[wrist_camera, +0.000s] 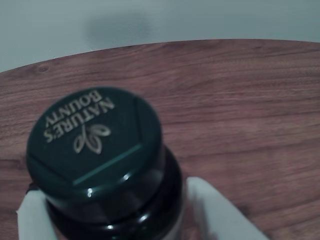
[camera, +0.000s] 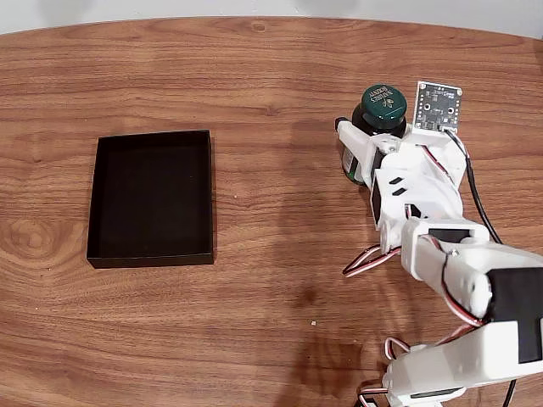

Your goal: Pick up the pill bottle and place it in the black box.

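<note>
In the fixed view, the arm [camera: 458, 280] runs off the lower right corner of the frame, and the gripper [camera: 366, 144] hides most of the pill bottle [camera: 383, 106] below its cap. In the wrist view, the bottle [wrist_camera: 95, 145] is cut off by the bottom edge, its label unseen, and the white fingers [wrist_camera: 220, 215] at the lower edge are blurred.

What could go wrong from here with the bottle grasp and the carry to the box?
1. The jaws flank the pill bottle just under its cap; whether they are clamped is unclear, so it may slip or tip on lifting.
2. The black box lies far across the table with low walls, so a tilted release could topple the bottle out.
</note>
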`<state>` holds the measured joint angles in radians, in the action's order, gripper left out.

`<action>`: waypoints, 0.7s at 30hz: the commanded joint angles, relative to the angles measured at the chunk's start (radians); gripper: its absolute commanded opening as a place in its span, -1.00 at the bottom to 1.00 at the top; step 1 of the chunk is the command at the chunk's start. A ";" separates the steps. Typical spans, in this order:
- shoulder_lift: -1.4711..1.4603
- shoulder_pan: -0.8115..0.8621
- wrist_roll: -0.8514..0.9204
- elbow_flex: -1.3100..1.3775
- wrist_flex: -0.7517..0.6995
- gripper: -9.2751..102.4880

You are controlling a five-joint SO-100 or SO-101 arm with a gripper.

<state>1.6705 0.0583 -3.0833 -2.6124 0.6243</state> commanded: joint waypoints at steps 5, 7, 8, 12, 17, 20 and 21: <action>-0.014 -0.025 0.014 0.074 0.034 -0.37; -0.018 -0.031 0.015 0.077 0.026 -0.41; -0.018 -0.034 0.015 0.077 0.023 -0.43; -0.020 -0.044 0.018 0.077 0.018 -0.53; -0.020 -0.051 0.023 0.077 0.017 -0.56; -0.020 -0.049 0.023 0.077 0.017 -0.55; -0.020 -0.049 0.023 0.077 0.020 -0.52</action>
<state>1.6414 0.0092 -3.0664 -2.5940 0.6243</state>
